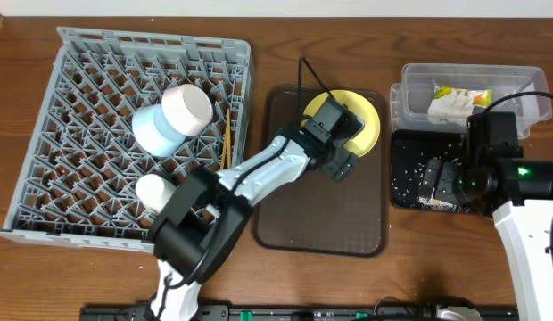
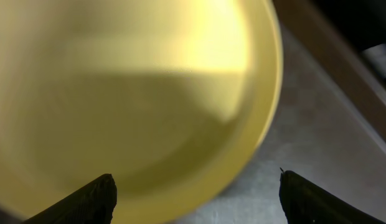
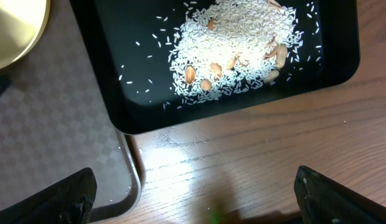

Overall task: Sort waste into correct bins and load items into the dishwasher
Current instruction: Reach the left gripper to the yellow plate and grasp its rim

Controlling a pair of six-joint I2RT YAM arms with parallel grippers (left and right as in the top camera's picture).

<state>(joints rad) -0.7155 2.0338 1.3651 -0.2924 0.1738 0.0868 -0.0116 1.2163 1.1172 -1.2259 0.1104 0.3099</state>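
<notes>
Yellow-green plate [image 1: 370,120] loading, we judge: left jaws gape empty over it, right jaws likewise over the black tray; next, grip its rim.

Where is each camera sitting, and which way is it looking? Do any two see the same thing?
Overhead: above the table, looking straight down on the dish rack and brown tray; left arm and right arm show.
Left wrist: on the left arm, looking down close at the yellow plate; the open left gripper shows.
Right wrist: on the right arm, looking down at the black tray of rice and bare table; the open right gripper shows.
Shared: all three see the yellow plate.
</notes>
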